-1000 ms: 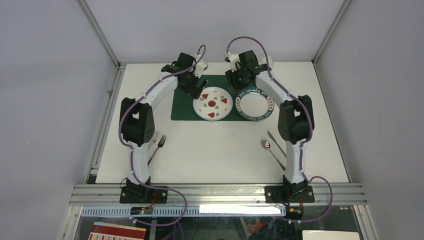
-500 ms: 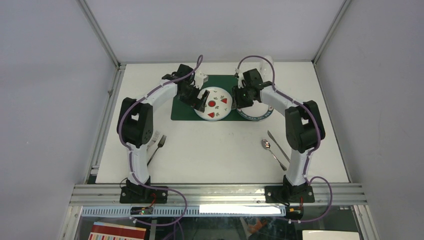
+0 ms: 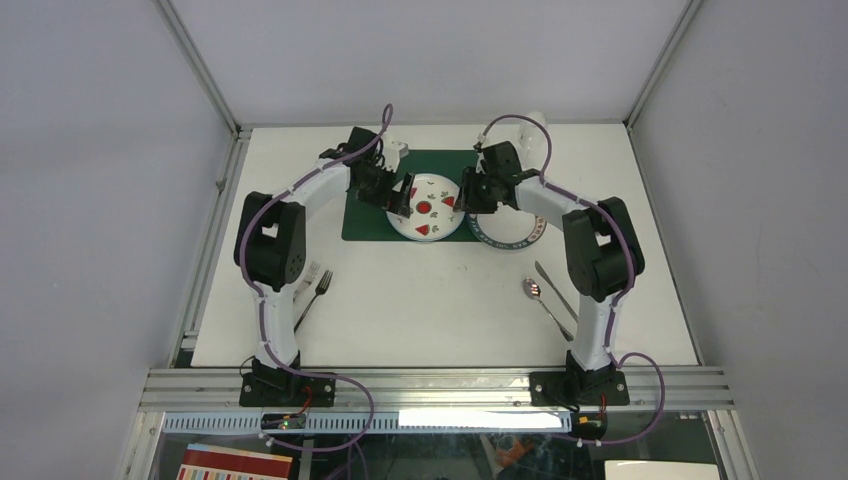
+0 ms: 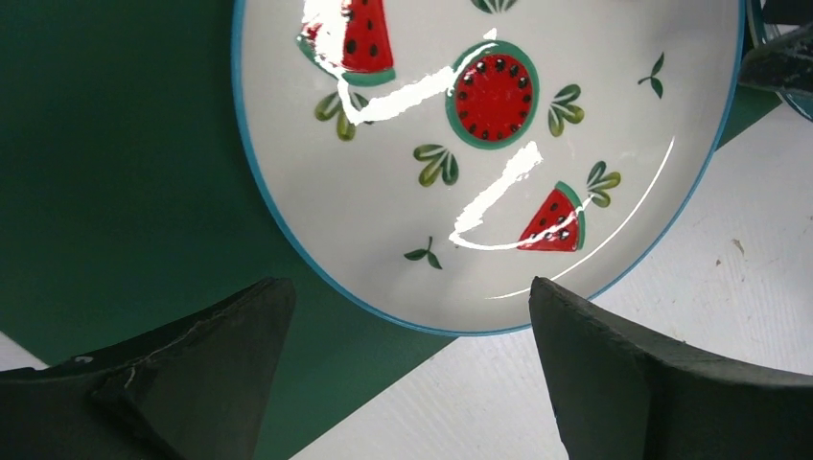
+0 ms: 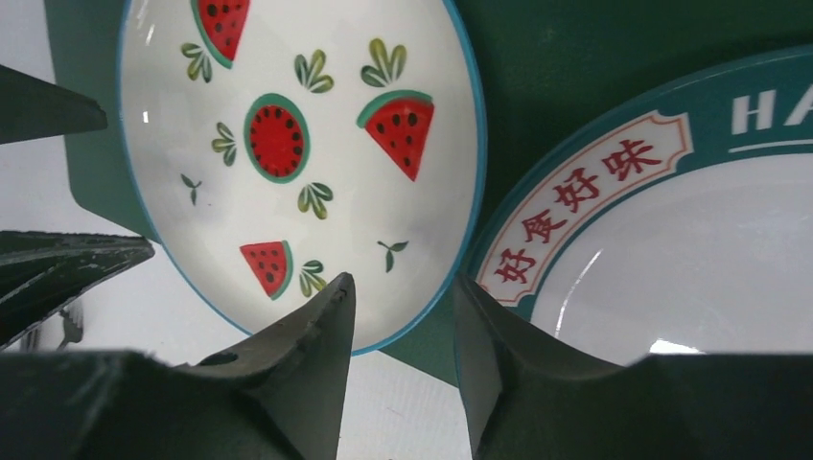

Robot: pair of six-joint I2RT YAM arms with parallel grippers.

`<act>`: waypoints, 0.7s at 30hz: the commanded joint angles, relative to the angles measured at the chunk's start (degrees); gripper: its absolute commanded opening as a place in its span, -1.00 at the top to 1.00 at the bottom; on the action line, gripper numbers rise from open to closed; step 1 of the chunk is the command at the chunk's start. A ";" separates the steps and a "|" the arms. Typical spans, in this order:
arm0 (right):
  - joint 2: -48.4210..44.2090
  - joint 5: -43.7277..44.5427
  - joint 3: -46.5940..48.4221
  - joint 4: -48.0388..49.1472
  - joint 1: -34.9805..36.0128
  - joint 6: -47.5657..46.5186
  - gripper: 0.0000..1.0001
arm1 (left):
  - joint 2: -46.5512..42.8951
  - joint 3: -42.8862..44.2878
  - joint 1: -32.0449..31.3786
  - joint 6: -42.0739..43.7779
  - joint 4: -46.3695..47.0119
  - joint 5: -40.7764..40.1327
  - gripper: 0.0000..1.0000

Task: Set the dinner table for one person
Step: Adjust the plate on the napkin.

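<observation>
Left gripper gapes at watermelon plate; right gripper straddles rim, grip unclear

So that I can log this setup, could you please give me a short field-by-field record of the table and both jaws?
Table: white
Placemat: green, far middle
Watermelon plate: on the placemat, overhanging its near edge
Teal-rimmed plate: right of it, partly on the placemat
Fork: near left
Spoon, knife: near right
Left jaws: wide open at the watermelon plate's left rim, empty
Right jaws: partly apart astride its right rim; grip unclear
</observation>
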 commanded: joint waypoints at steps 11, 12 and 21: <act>-1.60 -2.48 1.50 1.57 2.35 4.91 0.12 | 5.57 9.28 4.88 -0.04 1.46 2.13 -0.95; -2.35 -2.32 0.90 1.42 2.33 4.75 0.12 | 5.61 9.25 4.93 -0.12 1.41 2.45 -0.95; -6.95 -2.25 -5.70 1.32 2.48 3.48 0.12 | 6.00 9.87 4.93 -0.12 1.25 3.90 -0.96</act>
